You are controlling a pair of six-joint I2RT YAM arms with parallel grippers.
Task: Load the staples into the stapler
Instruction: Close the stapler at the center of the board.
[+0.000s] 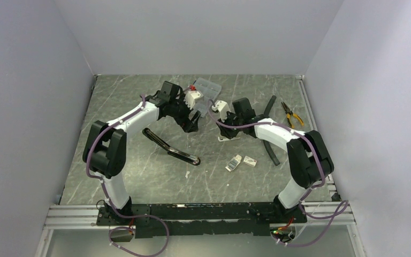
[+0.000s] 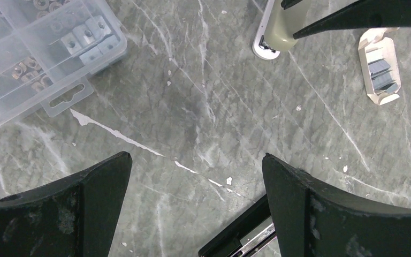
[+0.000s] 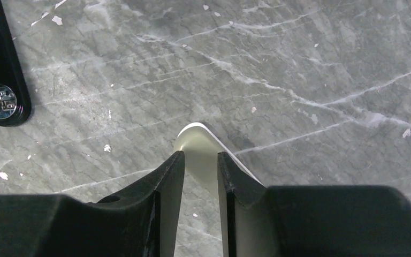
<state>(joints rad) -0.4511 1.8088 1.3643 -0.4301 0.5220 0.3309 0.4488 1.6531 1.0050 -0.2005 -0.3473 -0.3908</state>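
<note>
**Staples in tray, stapler lying diagonal**

My left gripper [image 2: 195, 158] gapes empty; my right gripper [image 3: 200, 154] is closing on a cream piece [image 3: 195, 138]. The staples [image 2: 381, 72] sit in their tray [image 2: 365, 59], right of the stapler [image 1: 167, 147], which stretches far-left to near-right.

Open black stapler [image 1: 170, 148]; grey boxed staples [image 2: 382, 75].

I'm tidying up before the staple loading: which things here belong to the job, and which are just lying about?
Job: stapler, staple tray, box sleeve.
Lying about: clear compartment case, pliers, black hose.
The purpose of the cream piece at the right gripper is unclear.
</note>
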